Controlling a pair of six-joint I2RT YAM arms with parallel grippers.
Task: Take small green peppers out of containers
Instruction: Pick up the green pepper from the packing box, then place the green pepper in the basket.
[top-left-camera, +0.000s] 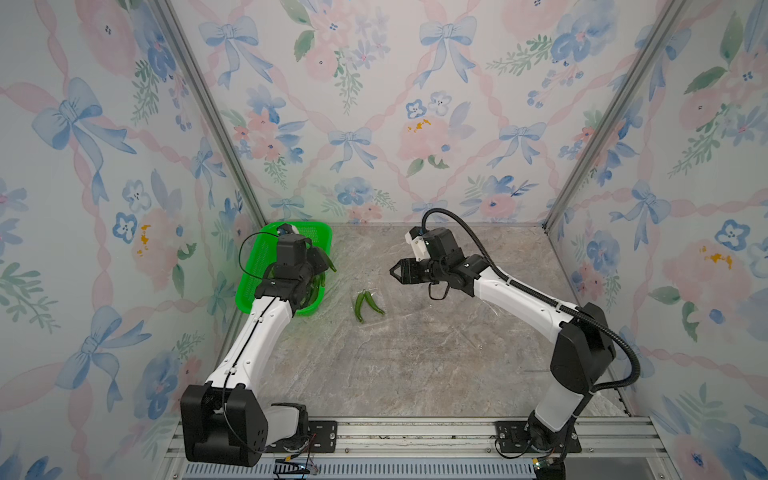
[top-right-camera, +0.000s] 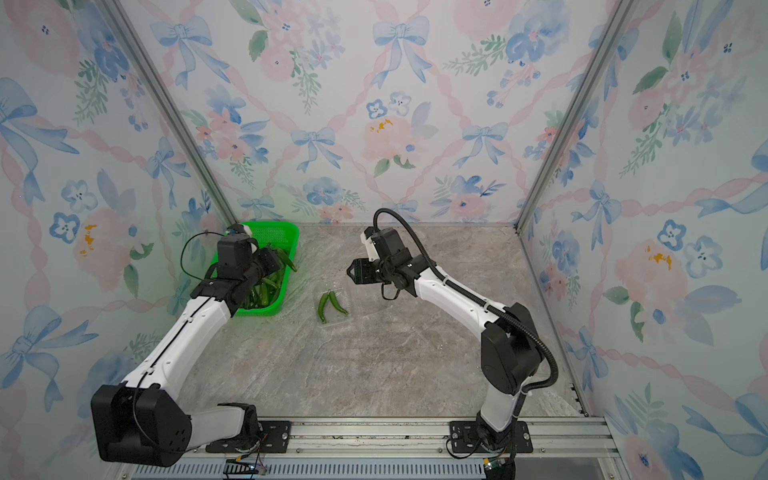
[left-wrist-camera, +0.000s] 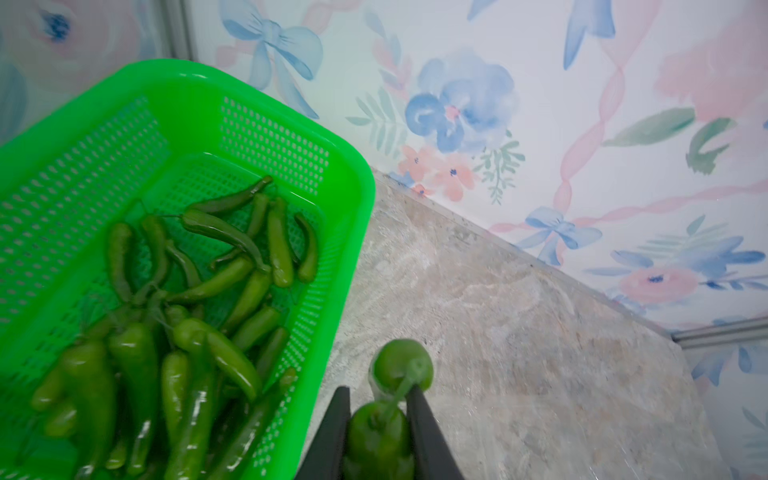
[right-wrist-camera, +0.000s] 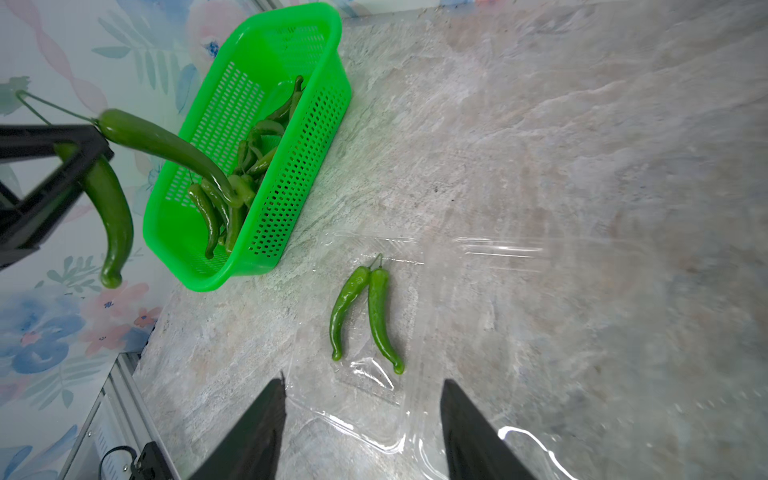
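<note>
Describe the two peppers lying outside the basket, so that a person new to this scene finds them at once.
Start at the green basket in the far left corner of the marble table. Just right of it, two peppers lie on a clear plastic container. Unlike the heap in the basket, these lie alone, stem ends together, tips apart like an upside-down V.

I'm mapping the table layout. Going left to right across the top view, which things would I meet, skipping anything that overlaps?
green basket → two green chili peppers → right hand
</note>
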